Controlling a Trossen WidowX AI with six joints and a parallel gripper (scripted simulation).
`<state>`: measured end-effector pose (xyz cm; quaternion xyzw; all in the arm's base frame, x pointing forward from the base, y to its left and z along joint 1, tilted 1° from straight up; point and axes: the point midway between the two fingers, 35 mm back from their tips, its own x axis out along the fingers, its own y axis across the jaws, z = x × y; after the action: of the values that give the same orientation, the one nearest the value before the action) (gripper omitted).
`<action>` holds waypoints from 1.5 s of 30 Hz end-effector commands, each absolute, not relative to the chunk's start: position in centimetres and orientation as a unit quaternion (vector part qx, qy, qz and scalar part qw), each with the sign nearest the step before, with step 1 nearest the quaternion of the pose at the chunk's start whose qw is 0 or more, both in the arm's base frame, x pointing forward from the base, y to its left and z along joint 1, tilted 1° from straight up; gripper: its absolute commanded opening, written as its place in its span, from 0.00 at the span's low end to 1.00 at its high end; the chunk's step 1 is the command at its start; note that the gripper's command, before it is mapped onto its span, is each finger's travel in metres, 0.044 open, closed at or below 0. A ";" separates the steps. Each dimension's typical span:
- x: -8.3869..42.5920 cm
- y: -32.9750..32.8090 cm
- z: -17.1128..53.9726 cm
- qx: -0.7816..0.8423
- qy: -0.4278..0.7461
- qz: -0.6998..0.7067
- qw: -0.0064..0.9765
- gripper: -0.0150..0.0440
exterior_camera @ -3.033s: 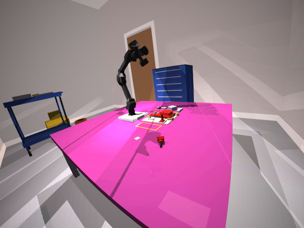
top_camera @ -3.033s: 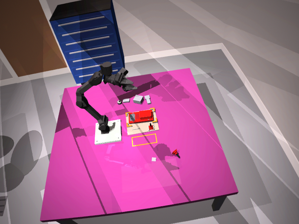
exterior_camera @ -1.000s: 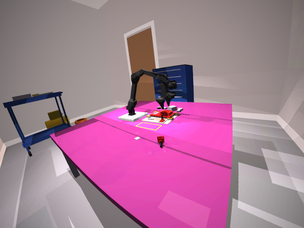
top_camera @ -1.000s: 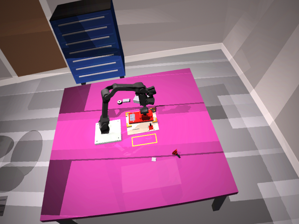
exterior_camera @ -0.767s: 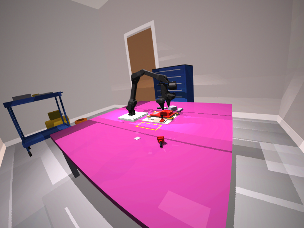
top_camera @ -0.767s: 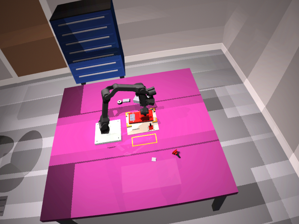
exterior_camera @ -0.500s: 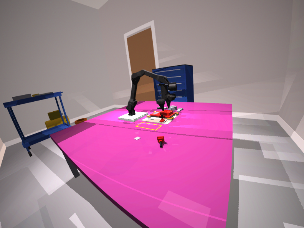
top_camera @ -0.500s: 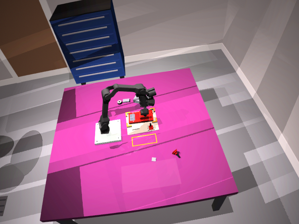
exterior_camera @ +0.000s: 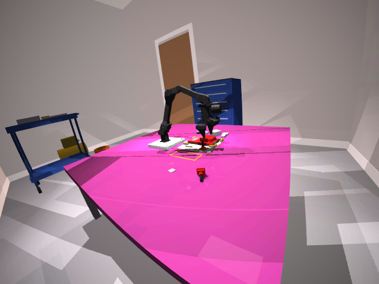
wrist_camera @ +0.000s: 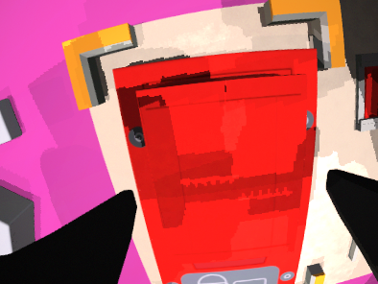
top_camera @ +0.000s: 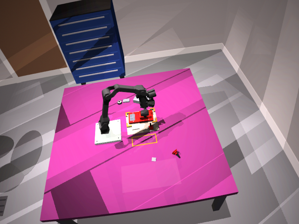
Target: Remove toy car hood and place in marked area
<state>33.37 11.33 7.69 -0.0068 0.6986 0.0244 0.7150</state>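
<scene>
The red toy car (top_camera: 136,118) (exterior_camera: 193,141) (wrist_camera: 142,173) sits on a beige board (top_camera: 137,131) (exterior_camera: 186,147) (wrist_camera: 192,35) between yellow corner brackets. Its hood (top_camera: 149,115) (exterior_camera: 211,139) (wrist_camera: 240,136) is the raised red block on the end away from the grey windshield-like panel. My gripper (top_camera: 144,112) (exterior_camera: 207,136) (wrist_camera: 232,190) is open and empty, over the hood end. In the wrist view one finger shows on each side of the car; the exact tip height is unclear. The marked area (top_camera: 144,144) (exterior_camera: 182,157) is a yellow outline on the table, with nothing in it.
A red lever piece (top_camera: 150,126) (exterior_camera: 203,148) stands on the board beside the car. Grey blocks (top_camera: 125,100) (exterior_camera: 216,132) lie behind the board. A red and black part (top_camera: 174,152) (exterior_camera: 200,171) and a white tile (top_camera: 153,159) (exterior_camera: 172,170) lie beyond the marked area.
</scene>
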 end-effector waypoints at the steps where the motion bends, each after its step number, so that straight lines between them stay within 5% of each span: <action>1: 33.3 11.4 7.5 -0.005 0.700 0.025 0.714 1.00; 38: 33.3 11.4 5.6 -0.005 0.700 0.025 0.714 1.00; 41: 33.4 11.4 5.9 -0.007 0.699 0.024 0.715 0.87; 45: 33.4 11.4 5.9 -0.007 0.699 0.024 0.715 0.82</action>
<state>33.39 11.39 5.84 -0.0066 0.6989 0.0245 0.7148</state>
